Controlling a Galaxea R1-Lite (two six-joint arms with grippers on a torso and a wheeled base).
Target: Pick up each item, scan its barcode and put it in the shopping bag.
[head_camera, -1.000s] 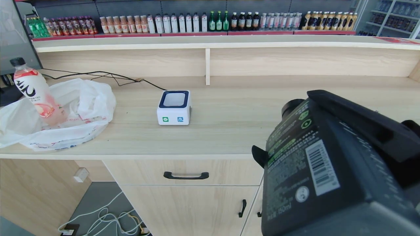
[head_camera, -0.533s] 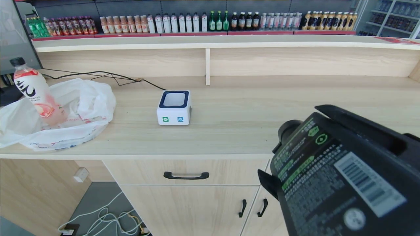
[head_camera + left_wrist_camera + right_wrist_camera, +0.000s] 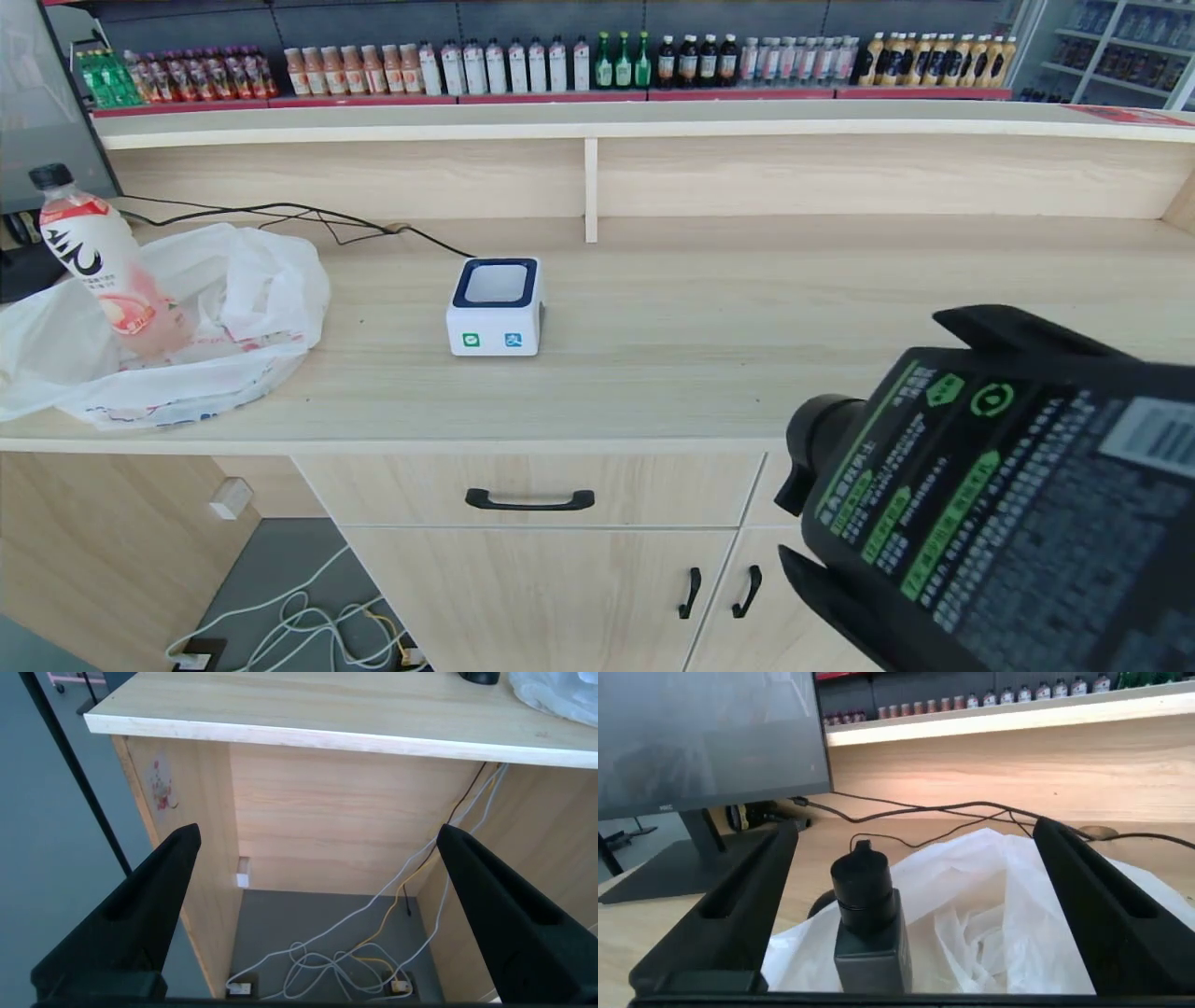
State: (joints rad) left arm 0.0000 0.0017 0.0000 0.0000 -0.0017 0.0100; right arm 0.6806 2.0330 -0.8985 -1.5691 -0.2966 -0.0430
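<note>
A black bottle (image 3: 1008, 504) is held up in the air by the right gripper (image 3: 915, 835), in front of the right part of the counter (image 3: 700, 317). The flat black fingers (image 3: 738, 905) are squeezed on the bottle's sides. The bottle is boxy, with a round black cap (image 3: 864, 882) and a dark label with green and white print. A white barcode patch (image 3: 1153, 434) is seen on it.

The counter is made of pale wood. A small white scanner box (image 3: 495, 306) with a dark blue rim is set near the middle. A thin, crinkly white shopping bag (image 3: 252, 280) is laid at the left end, well apart from the black bottle. A pink bottle (image 3: 103, 261) is leaned inside it.

The left gripper (image 3: 320, 831) is hung low beside the counter. Its fingers (image 3: 140, 915) are spread wide, with nothing between them.
</note>
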